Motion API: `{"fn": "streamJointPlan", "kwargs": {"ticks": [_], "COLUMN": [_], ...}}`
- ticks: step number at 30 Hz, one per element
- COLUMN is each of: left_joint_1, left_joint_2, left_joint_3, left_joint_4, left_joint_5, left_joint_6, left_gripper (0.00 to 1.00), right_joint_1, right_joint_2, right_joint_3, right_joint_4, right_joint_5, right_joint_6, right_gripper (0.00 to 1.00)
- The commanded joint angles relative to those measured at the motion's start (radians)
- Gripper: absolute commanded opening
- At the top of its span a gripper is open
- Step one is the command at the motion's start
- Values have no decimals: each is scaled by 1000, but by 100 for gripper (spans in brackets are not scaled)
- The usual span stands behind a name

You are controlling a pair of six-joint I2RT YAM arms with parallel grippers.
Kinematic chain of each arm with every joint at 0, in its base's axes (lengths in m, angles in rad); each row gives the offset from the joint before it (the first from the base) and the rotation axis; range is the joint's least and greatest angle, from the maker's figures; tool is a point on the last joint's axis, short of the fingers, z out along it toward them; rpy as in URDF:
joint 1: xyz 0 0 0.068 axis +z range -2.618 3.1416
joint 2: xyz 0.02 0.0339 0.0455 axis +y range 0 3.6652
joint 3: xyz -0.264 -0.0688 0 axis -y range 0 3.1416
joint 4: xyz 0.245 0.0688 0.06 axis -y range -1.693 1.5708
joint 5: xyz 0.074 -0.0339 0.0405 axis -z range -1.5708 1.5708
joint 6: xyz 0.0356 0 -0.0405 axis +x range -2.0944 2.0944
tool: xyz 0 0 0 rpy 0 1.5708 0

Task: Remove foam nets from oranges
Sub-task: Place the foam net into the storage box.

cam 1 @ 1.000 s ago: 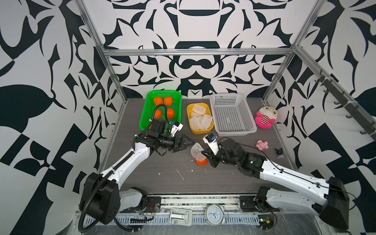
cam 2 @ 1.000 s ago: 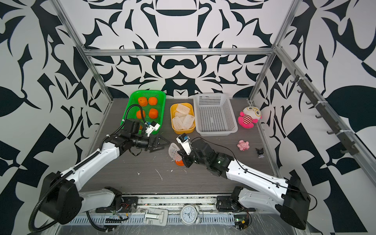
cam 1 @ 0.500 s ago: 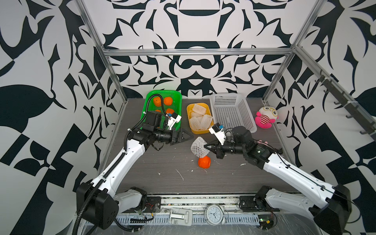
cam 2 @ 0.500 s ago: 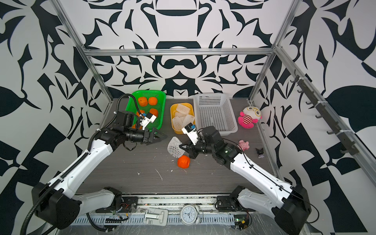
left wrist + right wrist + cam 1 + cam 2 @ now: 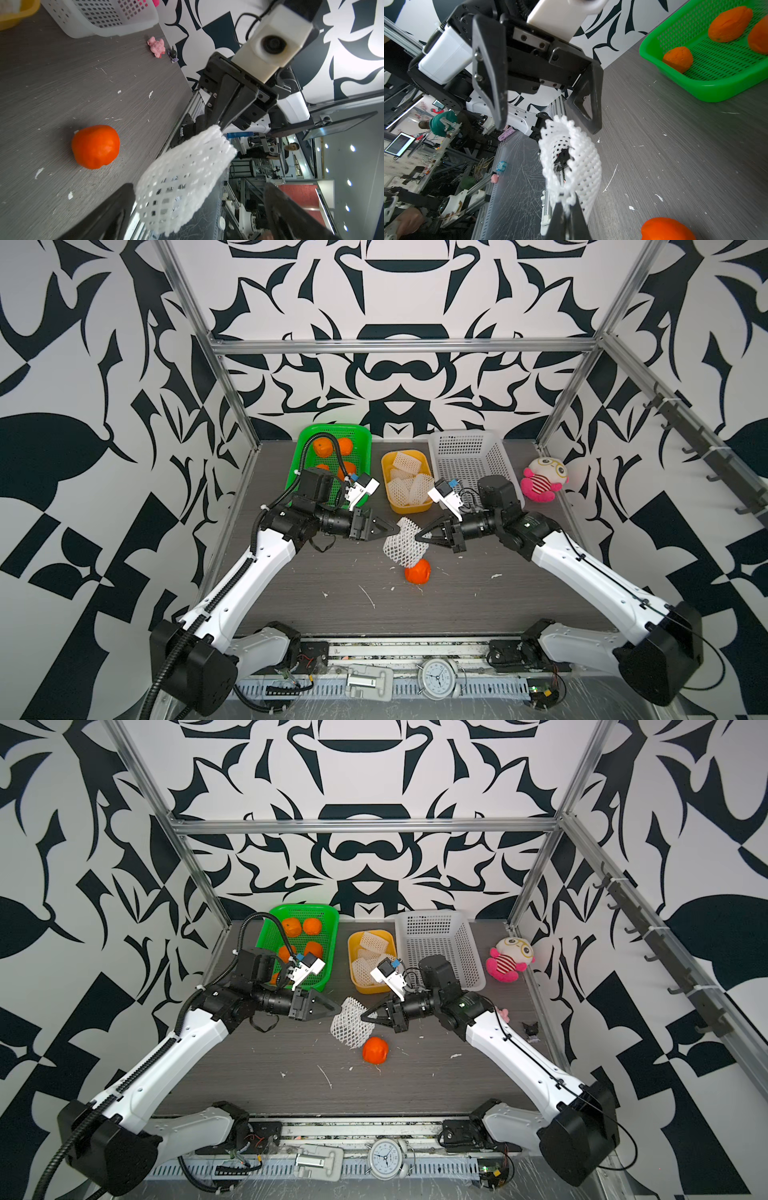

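Here our right claw [image 5: 419, 537] is pinched shut on a foam net [image 5: 402, 543], holding it over the middle of the bench [image 5: 519, 593]. Our left claw [image 5: 390, 527] gapes wide at the net's other end, and a bare orange [image 5: 417, 571] lies on the bench close by.

No writing can be read anywhere in view.
The nearest thing to text is the dial of the small alarm clock [image 5: 435, 676] standing in front of the worktop [image 5: 316, 568], seen in both top views. It has a ring of dark marks round its white face, too small to read as numerals. In the right wrist view a lit monitor [image 5: 399, 144] in the room behind shows rows of content, blurred beyond reading. The black-and-white wall panels [image 5: 395, 377] carry abstract shapes, not letters.
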Motion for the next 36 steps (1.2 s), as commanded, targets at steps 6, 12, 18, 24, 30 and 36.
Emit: {"fn": "streamJointPlan", "kwargs": {"ticks": [6, 12, 18, 24, 30, 36], "left_joint_1": [-52, -63, -63, -67, -74, -74], "left_joint_2": [12, 0, 10, 0, -20, -34], "left_joint_3": [-6, -11, 10, 7, -20, -87], "left_joint_4": [-11, -22, -74, -65, 18, 162], "left_joint_5": [31, 20, 7, 5, 2, -24], "left_joint_6": [63, 81, 105, 88, 10, -126], "left_gripper": [97, 81, 56, 37, 23, 18], "right_joint_1": [-4, -11, -19, -26, -35, -48], "right_joint_2": [11, 22, 23, 12, 3, -11], "right_joint_3": [65, 80, 84, 84, 80, 80], "right_joint_4": [21, 10, 1, -11, -12, -1], "right_joint_5": [-81, -87, -82, -60, -18, 39], "right_joint_6": [21, 18, 12, 10, 12, 27], "right_gripper": [0, 0, 0, 0, 2, 9]}}
